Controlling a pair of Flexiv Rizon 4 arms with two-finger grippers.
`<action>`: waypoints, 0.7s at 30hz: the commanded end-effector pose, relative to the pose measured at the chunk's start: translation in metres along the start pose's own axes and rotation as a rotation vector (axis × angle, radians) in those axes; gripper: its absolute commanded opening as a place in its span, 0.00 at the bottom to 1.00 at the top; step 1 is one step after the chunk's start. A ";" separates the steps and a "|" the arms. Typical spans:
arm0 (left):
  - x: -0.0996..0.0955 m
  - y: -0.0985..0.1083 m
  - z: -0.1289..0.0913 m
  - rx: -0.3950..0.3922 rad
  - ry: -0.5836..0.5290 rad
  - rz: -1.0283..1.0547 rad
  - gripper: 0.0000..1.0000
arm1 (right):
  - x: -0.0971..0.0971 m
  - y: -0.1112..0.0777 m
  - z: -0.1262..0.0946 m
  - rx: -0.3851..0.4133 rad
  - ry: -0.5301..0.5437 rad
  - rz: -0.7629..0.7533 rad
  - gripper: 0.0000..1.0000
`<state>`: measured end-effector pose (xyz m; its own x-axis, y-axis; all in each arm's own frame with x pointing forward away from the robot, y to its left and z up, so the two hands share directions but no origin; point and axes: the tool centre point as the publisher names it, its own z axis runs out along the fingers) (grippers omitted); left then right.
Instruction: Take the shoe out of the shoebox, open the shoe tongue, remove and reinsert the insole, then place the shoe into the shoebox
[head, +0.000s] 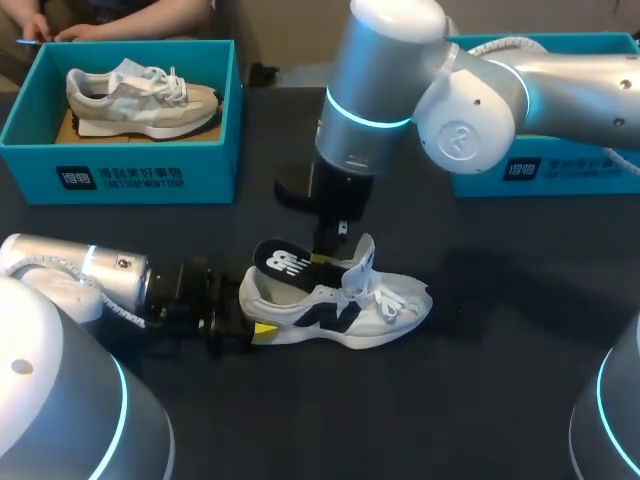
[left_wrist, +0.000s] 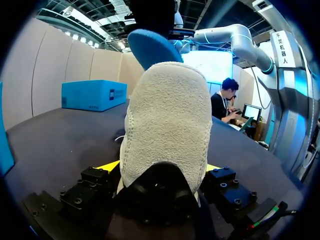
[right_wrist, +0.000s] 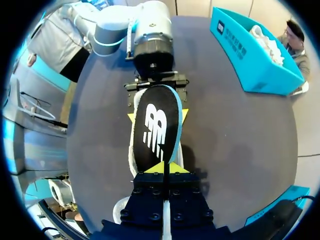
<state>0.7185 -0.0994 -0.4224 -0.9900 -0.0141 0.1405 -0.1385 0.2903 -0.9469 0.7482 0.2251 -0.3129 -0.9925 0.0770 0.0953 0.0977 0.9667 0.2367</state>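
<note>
Gripping the white shoe (head: 345, 308) by its heel, the left gripper (left_wrist: 160, 169) lies low on the dark table (head: 500, 400), a yellow tip pressed against each side of the heel. The shoe stands on its sole near the middle, toe pointing away from that gripper. Over it, the right gripper (right_wrist: 165, 167) comes straight down and pinches one side edge of the black insole (right_wrist: 157, 127), which slants up out of the shoe's opening. Back left sits a teal shoebox (head: 200, 170) holding another shoe (head: 140, 100).
</note>
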 end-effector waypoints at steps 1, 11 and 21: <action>0.000 0.001 0.000 -0.004 0.001 -0.001 0.00 | 0.001 0.012 -0.004 0.013 -0.009 -0.008 0.00; 0.000 0.001 0.000 -0.004 0.001 -0.001 0.00 | 0.000 0.032 0.001 -0.001 -0.008 -0.051 0.00; 0.000 0.001 0.000 -0.004 0.001 -0.001 0.00 | 0.006 0.049 -0.001 -0.009 -0.012 -0.076 0.00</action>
<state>0.7186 -0.0992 -0.4223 -0.9900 -0.0142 0.1404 -0.1385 0.2905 -0.9468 0.7471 0.2664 -0.3021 -0.9977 0.0054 0.0676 0.0229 0.9651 0.2608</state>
